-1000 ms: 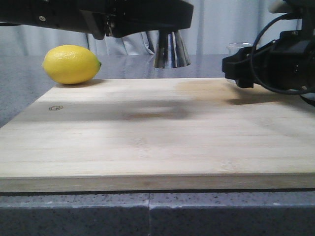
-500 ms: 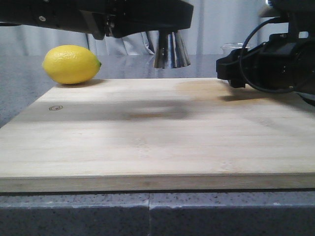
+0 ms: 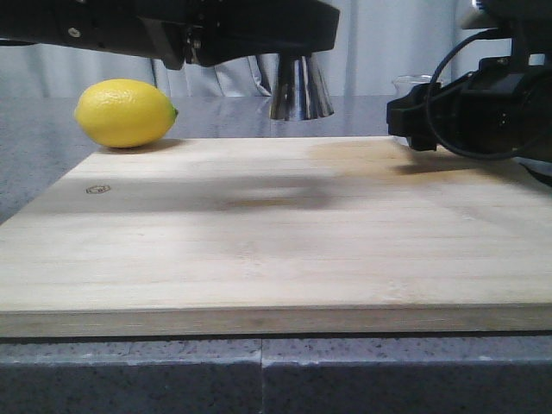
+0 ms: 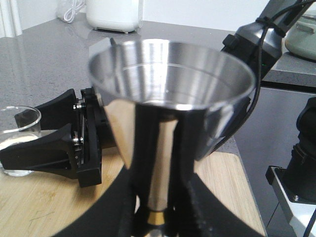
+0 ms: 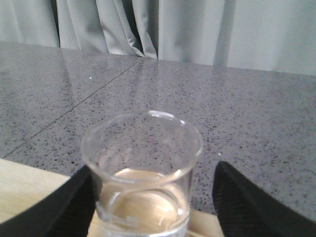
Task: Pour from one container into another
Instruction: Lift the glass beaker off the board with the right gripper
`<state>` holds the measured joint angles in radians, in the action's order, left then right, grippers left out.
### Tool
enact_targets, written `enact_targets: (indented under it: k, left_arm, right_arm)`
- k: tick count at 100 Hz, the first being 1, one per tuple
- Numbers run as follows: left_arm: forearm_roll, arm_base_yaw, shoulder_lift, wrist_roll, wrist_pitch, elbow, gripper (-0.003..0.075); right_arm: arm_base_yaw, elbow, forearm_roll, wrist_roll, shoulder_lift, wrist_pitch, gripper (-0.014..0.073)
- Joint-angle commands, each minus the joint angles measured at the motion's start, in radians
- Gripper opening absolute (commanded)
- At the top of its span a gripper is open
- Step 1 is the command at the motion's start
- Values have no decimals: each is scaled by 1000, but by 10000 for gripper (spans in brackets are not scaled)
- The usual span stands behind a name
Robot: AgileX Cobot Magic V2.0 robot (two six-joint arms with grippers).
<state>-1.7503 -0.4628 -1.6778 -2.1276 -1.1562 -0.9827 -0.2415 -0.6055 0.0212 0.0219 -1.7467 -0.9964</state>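
1. Left hand (image 4: pixel 155 207) is pinched around the narrow waist of the jigger (image 4: pixel 170 94), which is held upright above the far edge of the cutting board (image 3: pixel 276 233), its open cup facing up.
2. Right hand (image 5: pixel 148 212) is spread, one finger (image 5: pixel 54 207) on each side of the glass beaker (image 5: pixel 142 173); no contact with the glass can be seen.
3. The beaker is seen standing at the board's far right corner, with a little pale liquid at its bottom.
4. The grasp is judged not yet made, so the pour is still ahead.
5. If the fingers are closed off-centre, the smooth glass could be pushed off the board edge or tipped, and the liquid lost.
6. A weak grip could let the beaker slip once tilted.
7. Liquid could be spilled onto the board if the lip is not brought over the jigger's rim.
8. A lemon (image 3: pixel 125 112) lies well apart on the board's far left corner and is not at risk.
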Motion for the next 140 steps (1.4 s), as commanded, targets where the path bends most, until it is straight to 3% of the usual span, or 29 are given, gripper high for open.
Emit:
enact_targets:
  k: [1, 45, 75, 109, 140]
  left_arm:
    - [-74, -10, 50, 7, -112, -25, -19]
    - [-74, -10, 50, 7, -112, -25, -19]
    - [-74, -10, 50, 7, -112, -25, -19]
    - [-74, -10, 50, 7, -112, -25, -19]
    - [-74, -10, 50, 7, -112, -25, -19]
  right_arm:
    - [9, -24, 6, 2, 32, -86, 448]
    - [9, -24, 25, 2, 32, -88, 444]
    - [9, -24, 43, 2, 32, -88, 335]
    - [9, -24, 43, 2, 32, -88, 327]
    - [9, -24, 60, 2, 32, -88, 202]
